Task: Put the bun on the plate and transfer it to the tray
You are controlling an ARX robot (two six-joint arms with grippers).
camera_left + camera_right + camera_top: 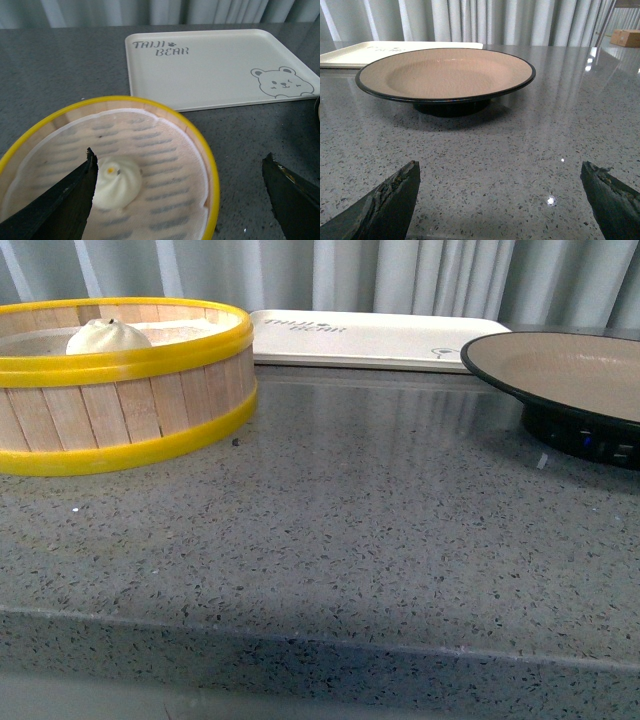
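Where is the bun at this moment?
In the front view the bun sits on the left inside the yellow-rimmed steamer basket, with the tray behind to its right and the plate at far right.

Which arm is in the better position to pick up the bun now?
Left, probably. The left gripper, open, hangs over the steamer basket, one finger beside the bun. The right gripper, also open, faces only the plate.

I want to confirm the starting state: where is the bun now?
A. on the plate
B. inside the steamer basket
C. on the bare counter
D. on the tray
B: the bun sits on the cloth liner inside the yellow-rimmed steamer basket; the plate and the tray carry no bun.
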